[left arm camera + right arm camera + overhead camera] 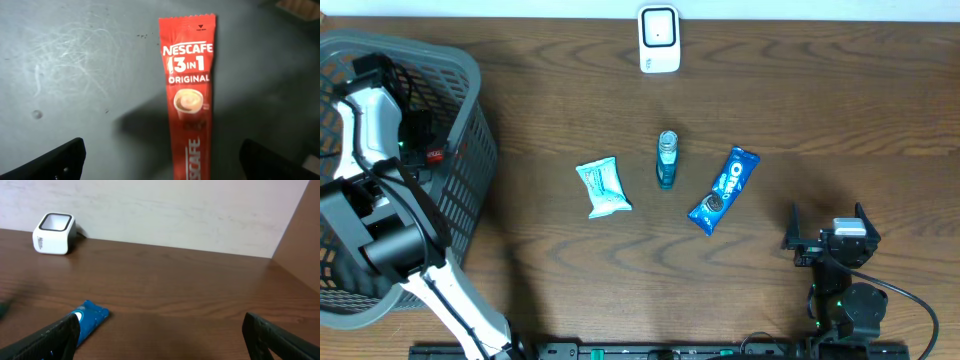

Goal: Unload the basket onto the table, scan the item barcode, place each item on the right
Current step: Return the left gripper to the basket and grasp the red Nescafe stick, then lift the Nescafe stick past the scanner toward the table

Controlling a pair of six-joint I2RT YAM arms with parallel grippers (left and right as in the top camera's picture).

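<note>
Positions left gripper (167, 162), jaws apart and empty, over Nescafe sachet (187, 90) flat on basket (430, 47) floor at 9 o'clock, ready to pinch its narrow width. Parks right gripper (167, 340), also apart, at 5 o'clock. Likely requires lift over basket wall; offers open table (560, 90) toward scanner (659, 40) at 12 o'clock.

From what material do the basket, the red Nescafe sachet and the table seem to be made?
Basket: grey plastic, matte, by its moulded lattice walls. Nescafe sachet: glossy printed film, probably plastic or foil laminate, with a serrated sealed end. Table: brown wood grain, low sheen; solid wood or laminate, unclear.
</note>
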